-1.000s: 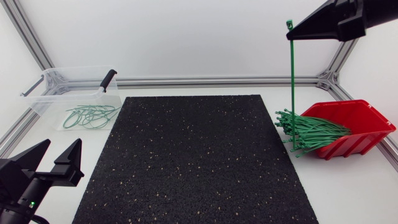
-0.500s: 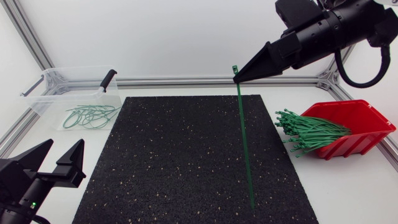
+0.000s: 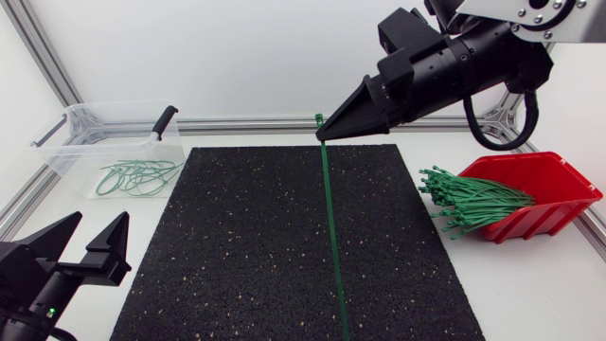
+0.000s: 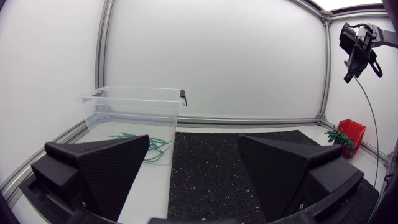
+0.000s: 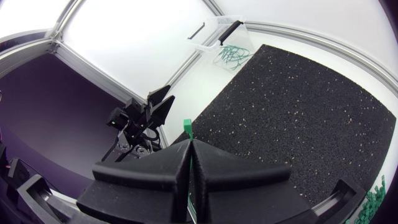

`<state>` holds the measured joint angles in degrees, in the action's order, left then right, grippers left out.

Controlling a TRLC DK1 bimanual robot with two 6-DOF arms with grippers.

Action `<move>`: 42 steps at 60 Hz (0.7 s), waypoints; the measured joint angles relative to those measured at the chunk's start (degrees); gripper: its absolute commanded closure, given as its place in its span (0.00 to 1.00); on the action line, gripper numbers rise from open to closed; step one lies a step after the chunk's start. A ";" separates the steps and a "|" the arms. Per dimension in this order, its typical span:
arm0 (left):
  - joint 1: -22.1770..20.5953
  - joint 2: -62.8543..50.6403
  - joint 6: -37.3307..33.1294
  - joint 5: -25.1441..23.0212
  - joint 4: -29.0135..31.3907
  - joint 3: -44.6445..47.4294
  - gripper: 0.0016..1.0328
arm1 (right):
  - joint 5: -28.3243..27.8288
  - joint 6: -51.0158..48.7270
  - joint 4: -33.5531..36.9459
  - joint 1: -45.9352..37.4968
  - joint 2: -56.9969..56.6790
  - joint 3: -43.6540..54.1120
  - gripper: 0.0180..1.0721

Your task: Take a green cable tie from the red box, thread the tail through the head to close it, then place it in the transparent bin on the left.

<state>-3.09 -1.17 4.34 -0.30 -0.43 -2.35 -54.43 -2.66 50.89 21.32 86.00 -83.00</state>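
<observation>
The right gripper [image 3: 326, 136] is closed on a single green cable tie [image 3: 329, 232], with both fingers pinching it just below its head. The little square head pokes out above the tips, which shows well in the right wrist view [image 5: 186, 126]. From there the strap hangs straight down over the black mat [image 3: 237, 246], running from about 12 o'clock of the mat towards 6 o'clock. Its tail end passes out of the overhead view, so I cannot tell whether it touches the mat.

The left gripper [image 3: 93, 233] sits low at about 8 o'clock of the mat, with its fingers spread wide and nothing between them. Beyond it, at 10 o'clock, is the transparent bin [image 3: 62, 152] with a few closed ties [image 3: 140, 176] lying in it. The red box [image 3: 554, 180] is at 3 o'clock, and a bundle of spare ties [image 3: 469, 201] spills out of its mouth.

As I read it, the pick is done, since one tie is out of the box and held high over the middle of the table. The threading has not yet begun. The next move, I would guess, calls for the left arm to come up and catch the loose tail. The thin strap will sway and flex, so it needs a steady grip close to the end. The tip can then be bent round and lined up squarely with the small slot in the head.
</observation>
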 measured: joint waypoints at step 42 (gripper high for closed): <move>-1.22 0.00 0.15 0.42 0.02 0.00 0.04 | 51.15 1.46 -10.32 15.41 -6.88 4.63 0.94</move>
<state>-4.32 -1.17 4.49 0.12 -0.40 -2.35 -3.29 -1.19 40.58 36.73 79.11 -78.37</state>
